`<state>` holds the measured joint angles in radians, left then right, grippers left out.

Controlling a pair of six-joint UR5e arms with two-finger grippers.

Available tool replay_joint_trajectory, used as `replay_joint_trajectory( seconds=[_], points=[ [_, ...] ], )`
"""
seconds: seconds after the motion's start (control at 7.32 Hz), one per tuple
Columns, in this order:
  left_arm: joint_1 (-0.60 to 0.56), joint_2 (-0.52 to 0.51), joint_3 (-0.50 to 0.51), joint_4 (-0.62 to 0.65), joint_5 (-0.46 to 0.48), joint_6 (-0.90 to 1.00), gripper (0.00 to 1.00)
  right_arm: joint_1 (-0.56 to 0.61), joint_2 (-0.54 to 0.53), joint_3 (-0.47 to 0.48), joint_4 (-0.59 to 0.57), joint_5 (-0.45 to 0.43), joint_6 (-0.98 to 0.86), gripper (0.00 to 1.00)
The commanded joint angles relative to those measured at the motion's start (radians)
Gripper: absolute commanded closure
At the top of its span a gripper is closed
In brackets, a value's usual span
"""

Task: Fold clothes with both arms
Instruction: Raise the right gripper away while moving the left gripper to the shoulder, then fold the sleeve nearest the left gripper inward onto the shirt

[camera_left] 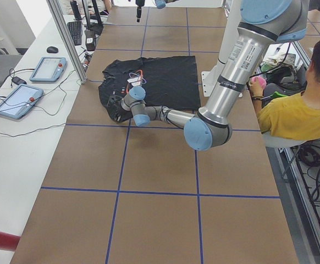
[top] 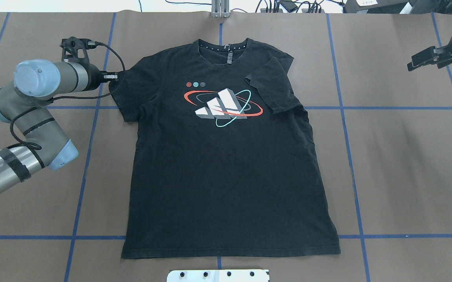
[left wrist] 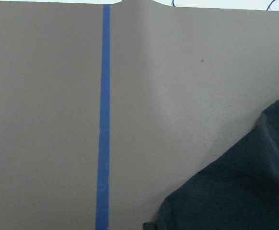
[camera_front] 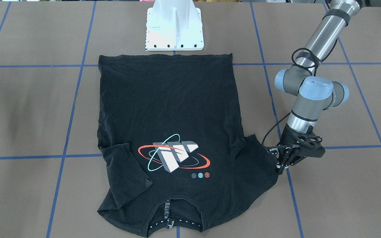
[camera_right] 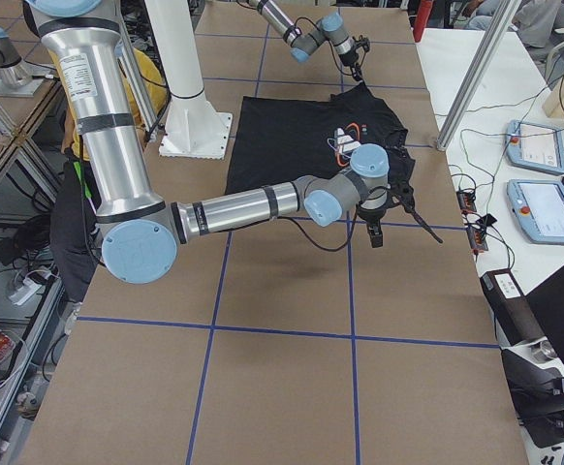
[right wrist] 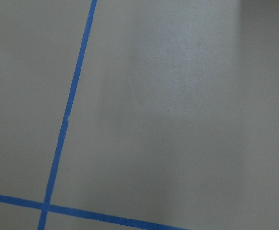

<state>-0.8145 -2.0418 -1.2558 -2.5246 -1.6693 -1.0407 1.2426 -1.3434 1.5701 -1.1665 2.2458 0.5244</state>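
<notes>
The black T-shirt lies flat on the table with its orbit logo facing up, the collar far from the robot and the hem by the pedestal. One sleeve is folded inward over the chest. The other sleeve is spread outward, and my left gripper sits low at its tip, fingers close together on the cloth edge. The left wrist view shows the black cloth at the lower right. My right gripper hovers open, well off the shirt's side, over bare table.
The white mounting pedestal stands just behind the hem. Blue tape lines grid the brown table. A person in a yellow shirt sits beside the table, and control tablets lie on a side bench.
</notes>
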Motion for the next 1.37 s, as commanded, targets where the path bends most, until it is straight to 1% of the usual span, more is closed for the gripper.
replay_joint_trajectory(
  seconds=[0.0, 0.14, 0.27, 0.55, 0.68, 0.82, 0.96, 1.09, 1.23],
  points=[
    [0.000, -0.032, -0.037, 0.021, -0.001, -0.069, 1.00, 0.000, 0.000, 0.001, 0.001, -0.002, 0.000, 0.00],
    [0.000, -0.096, -0.037, 0.112, -0.001, -0.099, 1.00, 0.000, 0.000, 0.001, 0.001, -0.002, 0.000, 0.00],
    [0.001, -0.144, -0.034, 0.162, -0.001, -0.152, 1.00, 0.000, 0.000, 0.002, 0.001, -0.002, 0.002, 0.00],
    [0.037, -0.207, -0.030, 0.248, 0.003, -0.218, 1.00, 0.000, 0.001, 0.001, 0.001, -0.003, 0.003, 0.00],
    [0.058, -0.227, -0.025, 0.271, 0.005, -0.243, 1.00, 0.000, 0.001, 0.001, 0.001, -0.003, 0.003, 0.00],
    [0.089, -0.241, -0.010, 0.273, 0.008, -0.272, 1.00, 0.000, 0.001, 0.001, 0.001, -0.003, 0.003, 0.00],
    [0.095, -0.257, 0.012, 0.273, 0.008, -0.274, 1.00, 0.000, 0.003, 0.001, 0.001, -0.003, 0.003, 0.00],
    [0.095, -0.300, 0.054, 0.279, 0.008, -0.278, 1.00, 0.000, 0.003, 0.001, -0.001, -0.003, 0.003, 0.00],
    [0.095, -0.366, 0.114, 0.315, 0.008, -0.283, 1.00, 0.000, 0.003, 0.001, 0.001, -0.003, 0.003, 0.00]
  ],
)
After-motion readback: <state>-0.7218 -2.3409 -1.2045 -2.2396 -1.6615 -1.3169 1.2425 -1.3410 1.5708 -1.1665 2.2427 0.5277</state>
